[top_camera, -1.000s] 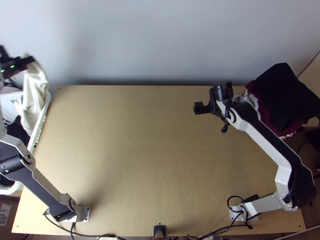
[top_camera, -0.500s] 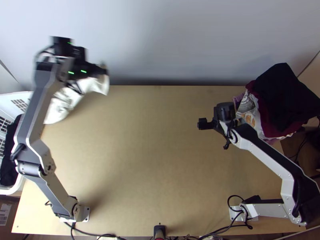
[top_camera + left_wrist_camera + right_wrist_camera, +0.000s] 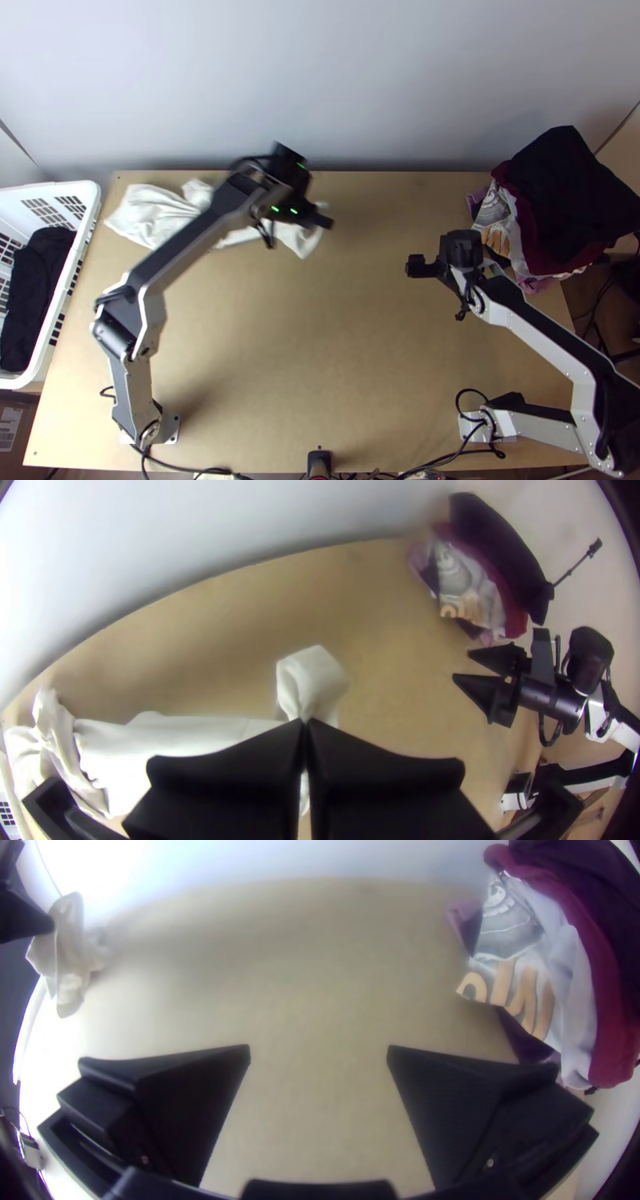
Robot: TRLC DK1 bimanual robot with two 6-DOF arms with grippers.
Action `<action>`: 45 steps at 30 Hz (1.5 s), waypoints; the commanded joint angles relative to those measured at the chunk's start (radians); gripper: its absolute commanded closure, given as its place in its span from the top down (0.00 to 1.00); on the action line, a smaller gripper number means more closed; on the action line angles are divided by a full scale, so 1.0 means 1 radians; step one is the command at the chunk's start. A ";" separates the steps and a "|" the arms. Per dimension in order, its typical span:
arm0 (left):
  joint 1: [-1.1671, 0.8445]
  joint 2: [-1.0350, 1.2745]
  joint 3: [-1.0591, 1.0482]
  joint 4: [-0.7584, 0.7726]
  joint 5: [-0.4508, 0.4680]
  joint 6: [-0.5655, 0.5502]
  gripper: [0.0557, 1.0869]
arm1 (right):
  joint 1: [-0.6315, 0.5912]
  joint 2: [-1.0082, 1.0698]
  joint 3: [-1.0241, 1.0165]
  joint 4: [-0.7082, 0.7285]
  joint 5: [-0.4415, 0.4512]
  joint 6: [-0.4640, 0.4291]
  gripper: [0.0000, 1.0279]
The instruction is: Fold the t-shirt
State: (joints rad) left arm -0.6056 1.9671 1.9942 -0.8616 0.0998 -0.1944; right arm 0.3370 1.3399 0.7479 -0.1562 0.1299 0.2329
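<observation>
The white t-shirt (image 3: 156,214) lies bunched and stretched out along the table's far left part in the top view. My left gripper (image 3: 324,220) is over its right end. In the left wrist view my left gripper (image 3: 305,723) is shut on a bit of the white t-shirt (image 3: 313,680), and the rest trails off to the basket side. To the right of the cloth, my right gripper (image 3: 412,266) is held above the table. Its fingers stand wide apart with bare table between them in the right wrist view, the right gripper (image 3: 319,1053) holding nothing.
A white basket (image 3: 84,196) with dark cloth (image 3: 36,280) stands at the left edge. A pile of clothes (image 3: 568,192), black, dark red and printed white, lies at the far right corner. A grey-white wall (image 3: 360,80) runs behind the table (image 3: 320,360).
My left gripper has swung from over the basket to the table's far middle, drawing the white t-shirt out onto the table. The right gripper has shifted slightly nearer the bases and to the right.
</observation>
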 commanded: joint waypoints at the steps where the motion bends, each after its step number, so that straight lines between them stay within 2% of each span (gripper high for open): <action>1: -0.181 0.090 0.006 0.055 -0.011 -0.074 0.04 | -0.013 -0.096 -0.078 0.026 -0.030 0.019 0.93; 5: -0.233 0.148 0.055 0.059 -0.012 -0.112 0.04 | -0.047 -0.150 -0.111 0.026 -0.082 0.046 0.93; 11: -0.286 0.228 0.164 0.064 -0.011 -0.171 0.04 | -0.053 -0.226 -0.186 0.075 -0.111 0.046 0.93; 15: -0.332 0.271 0.216 0.062 -0.008 -0.211 0.04 | -0.093 -0.268 -0.216 0.075 -0.162 0.049 0.93; 18: -0.367 0.296 0.261 0.064 -0.006 -0.232 0.04 | -0.118 -0.277 -0.248 0.075 -0.167 0.060 0.93; 22: -0.399 0.303 0.278 0.124 -0.002 -0.254 0.04 | -0.179 -0.277 -0.280 0.075 -0.196 0.075 0.93; 29: -0.422 0.323 0.282 0.159 0.014 -0.272 0.04 | -0.325 -0.286 -0.291 0.075 -0.312 0.080 0.93; 33: -0.421 0.334 0.282 0.142 0.014 -0.278 0.04 | -0.329 -0.288 -0.285 0.073 -0.337 0.091 0.93; 41: -0.410 0.337 0.279 0.128 0.014 -0.284 0.04 | -0.317 -0.234 -0.231 0.104 -0.383 0.171 0.93; 45: -0.390 0.349 0.268 0.124 0.014 -0.280 0.04 | -0.340 -0.214 -0.191 0.104 -0.461 0.212 0.93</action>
State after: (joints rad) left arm -1.0161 2.3013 2.2723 -0.7322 0.1131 -0.4755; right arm 0.0196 1.0924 0.5076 -0.0620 -0.2539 0.3901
